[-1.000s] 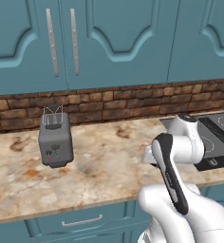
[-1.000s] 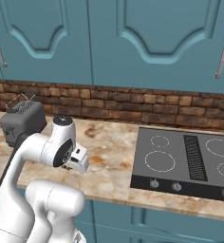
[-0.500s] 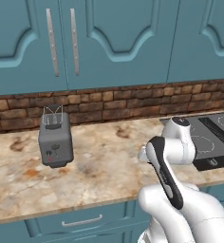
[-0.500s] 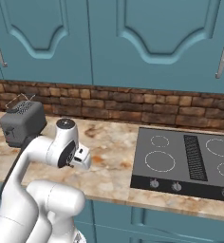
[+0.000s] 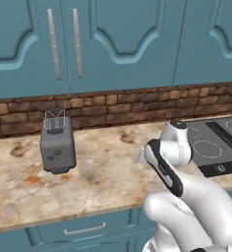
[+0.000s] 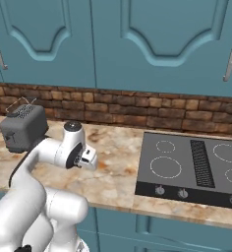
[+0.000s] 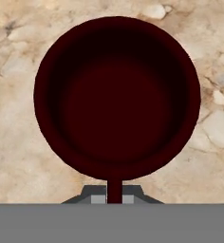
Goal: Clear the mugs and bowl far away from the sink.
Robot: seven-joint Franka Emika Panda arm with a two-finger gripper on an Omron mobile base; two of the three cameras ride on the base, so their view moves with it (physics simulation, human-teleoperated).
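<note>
Marble surface [image 5: 98,182] between toaster [image 5: 57,144] and stovetop [image 6: 196,167]. Dark maroon mug [image 7: 116,97] is seen from straight above in the hand view, mouth up; its handle is pinched by the gripper [image 7: 114,198], so the mug hangs directly beyond the fingertips, over bare surface.

We see a dark maroon mug [image 7: 116,97] from straight above, round mouth open toward us, empty, glossy dark inside, its thin handle pointing to the bottom of the hand view between two grey fingertips, mottled tan stone counter behind it.
</note>
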